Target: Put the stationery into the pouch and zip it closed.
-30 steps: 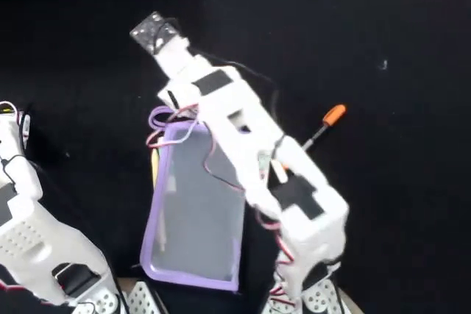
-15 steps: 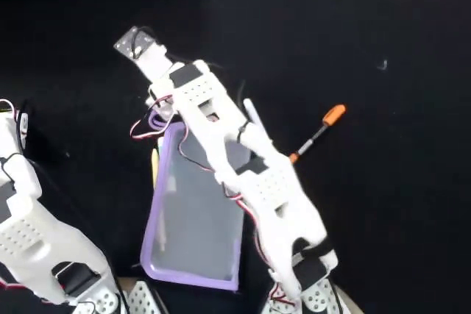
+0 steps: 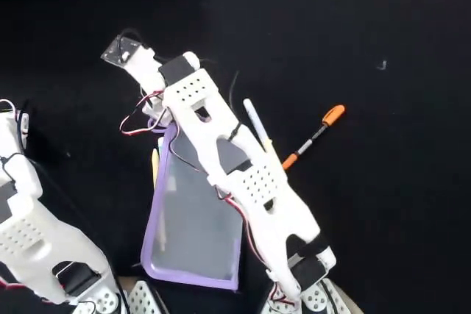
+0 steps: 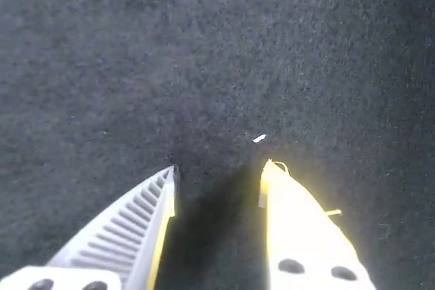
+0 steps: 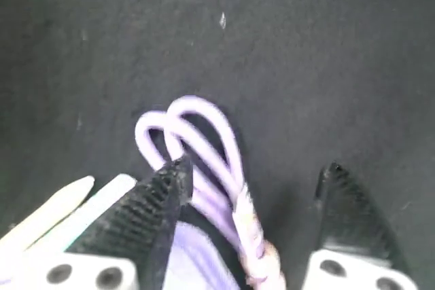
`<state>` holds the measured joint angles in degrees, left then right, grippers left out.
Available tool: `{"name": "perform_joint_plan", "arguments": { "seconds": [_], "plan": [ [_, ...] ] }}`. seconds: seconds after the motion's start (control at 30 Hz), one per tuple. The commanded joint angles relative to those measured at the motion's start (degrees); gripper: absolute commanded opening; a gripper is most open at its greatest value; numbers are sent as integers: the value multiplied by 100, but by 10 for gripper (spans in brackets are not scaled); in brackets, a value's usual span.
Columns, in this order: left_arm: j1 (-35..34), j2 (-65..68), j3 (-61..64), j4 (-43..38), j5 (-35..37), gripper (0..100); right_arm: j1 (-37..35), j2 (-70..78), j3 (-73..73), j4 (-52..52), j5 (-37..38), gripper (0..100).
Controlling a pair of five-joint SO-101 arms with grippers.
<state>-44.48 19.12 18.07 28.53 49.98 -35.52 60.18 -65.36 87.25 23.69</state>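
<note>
Right wrist view: your right gripper (image 5: 257, 168) spread, straddling lilac cord loop (image 5: 204, 134) at far end of purple-rimmed clear plastic pouch (image 3: 195, 218), near front edge of black table (image 3: 383, 182). Your left gripper (image 4: 221, 168) spread over bare table. Slim orange-capped pen (image 3: 313, 137) outside pouch: loading likely unfinished; next, pinch loop squarely.

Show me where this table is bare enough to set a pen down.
Widest bare patch: the table right of the orange-capped pen, out to its edge. Also bare: the far strip beyond the right arm, and a narrower lane between the left arm and the pouch. Crowded: the pouch's upper end, where the right arm, white pen and orange-capped pen bunch.
</note>
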Motion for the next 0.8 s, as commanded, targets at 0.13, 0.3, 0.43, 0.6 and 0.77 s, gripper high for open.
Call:
{"name": "perform_joint_plan", "arguments": {
  "seconds": [0.13, 0.3, 0.43, 0.6, 0.77],
  "plan": [
    [-92, -35, -215, 53, 44, 210, -158, 426, -602, 176, 387, 293],
    [-92, -35, -215, 53, 44, 210, -176, 884, -1095, 176, 396, 293],
    [-92, -26, -215, 53, 44, 210, -26, 1270, -1525, 176, 404, 290],
    [-92, -26, -215, 53, 44, 210, 123, 1587, -2255, 229, 396, 112],
    [-84, -26, -215, 44, 44, 210, 211, 1604, -2897, 466, 273, 46]
  ]
}}
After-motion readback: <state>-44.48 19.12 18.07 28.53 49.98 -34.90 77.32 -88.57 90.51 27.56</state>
